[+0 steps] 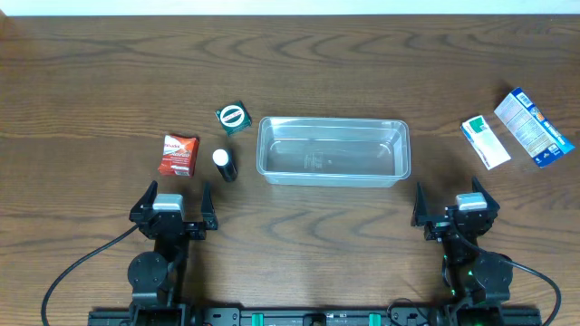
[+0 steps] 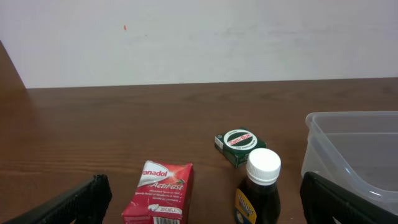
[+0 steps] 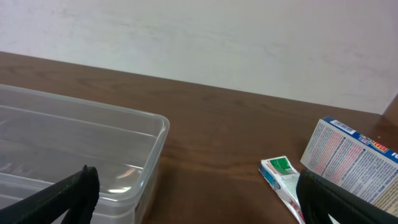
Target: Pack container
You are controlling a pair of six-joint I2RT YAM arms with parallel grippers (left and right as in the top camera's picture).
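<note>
The clear container (image 1: 333, 180) lies empty at the middle of the table, also seen in the left wrist view (image 2: 348, 149) and right wrist view (image 3: 157, 129). Left of it are a red packet (image 1: 179, 155) (image 2: 160, 193), a small green box (image 1: 233, 117) (image 2: 237, 145) and a dark bottle with a white cap (image 1: 224, 164) (image 2: 260, 186). My left gripper (image 1: 176, 204) (image 2: 205, 186) stands open just short of the packet and bottle. My right gripper (image 1: 450, 204) (image 3: 198, 180) is open near the container's right front corner, holding nothing.
At the far right lie a white-and-green box (image 1: 486, 141) (image 3: 283, 177) and a blue-and-white box (image 1: 533, 126) (image 3: 351, 162). The wooden table ends at a white wall at the back. Both arm bases sit at the front edge.
</note>
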